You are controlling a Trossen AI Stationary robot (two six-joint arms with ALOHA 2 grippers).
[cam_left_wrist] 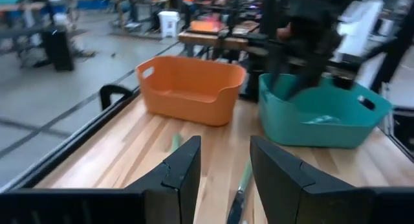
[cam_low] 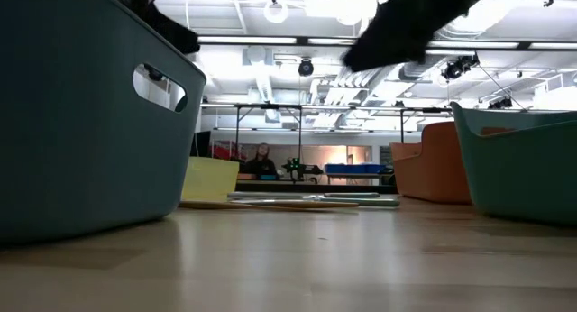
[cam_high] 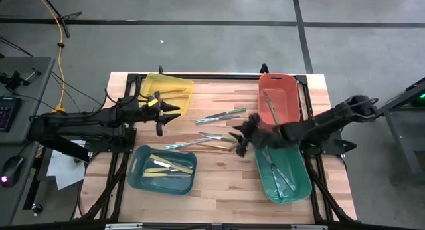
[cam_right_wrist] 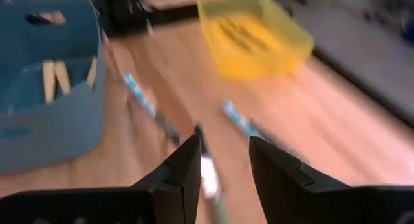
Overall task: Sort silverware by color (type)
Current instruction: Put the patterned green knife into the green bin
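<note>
Seen from above, the loose silverware lies in the middle of the table between the four bins, and the right gripper hangs just over its end nearest the green bin, while the left gripper waits beside the yellow bin, fingers apart and empty. In the right wrist view the fingers are apart with one piece between them, so I would lower straight and close on that piece alone, not its neighbours.

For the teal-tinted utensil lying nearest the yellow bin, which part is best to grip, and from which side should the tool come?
Probably at mid-handle, coming straight down from above. The teal-tinted utensil lies flat on the table, long and thin, close against a green-handled one, so fingers should close across its narrow width. The left tool, open beside the yellow bin, looks nearest.
</note>
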